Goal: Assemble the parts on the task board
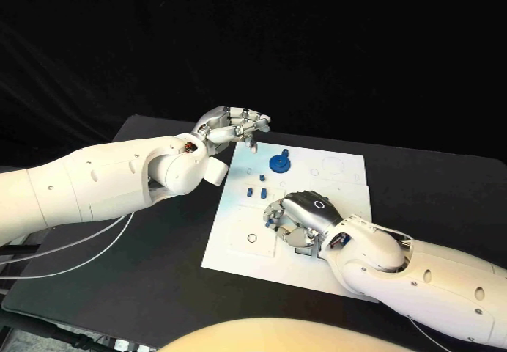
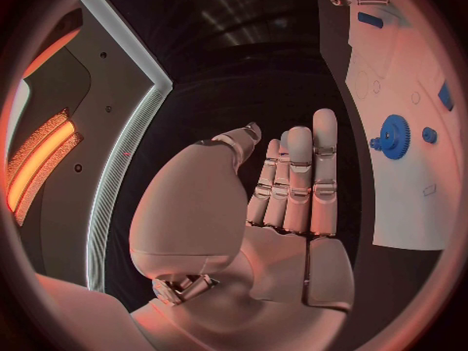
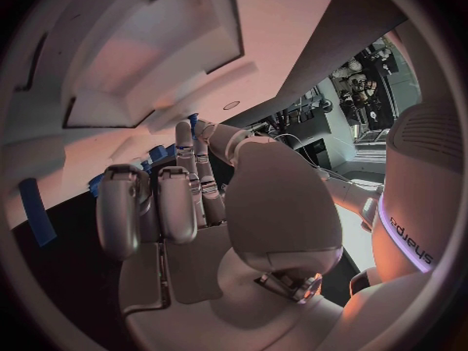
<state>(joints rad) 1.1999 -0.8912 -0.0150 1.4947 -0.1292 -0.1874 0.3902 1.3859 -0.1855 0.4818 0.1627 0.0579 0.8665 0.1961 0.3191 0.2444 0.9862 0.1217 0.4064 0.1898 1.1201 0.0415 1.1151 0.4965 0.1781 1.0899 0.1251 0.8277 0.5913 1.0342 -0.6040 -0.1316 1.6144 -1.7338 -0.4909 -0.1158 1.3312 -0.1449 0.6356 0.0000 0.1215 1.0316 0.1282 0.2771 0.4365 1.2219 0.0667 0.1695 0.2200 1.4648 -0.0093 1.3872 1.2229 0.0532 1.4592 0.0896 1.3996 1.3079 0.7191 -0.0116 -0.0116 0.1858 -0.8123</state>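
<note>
Black table point(image 1: 127, 257), black backdrop point(image 1: 317, 59)

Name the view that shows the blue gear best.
The left wrist view: the blue gear shows toothed rim and hub, unobstructed, on the board. The head view shows the gear whole but smaller, teeth unclear. In the right wrist view I cannot pick it out among the blue pieces behind the right hand.

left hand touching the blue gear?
Apart. In the left wrist view the left hand is raised with fingers straight, and dark table shows between it and the blue gear on the board.
</note>
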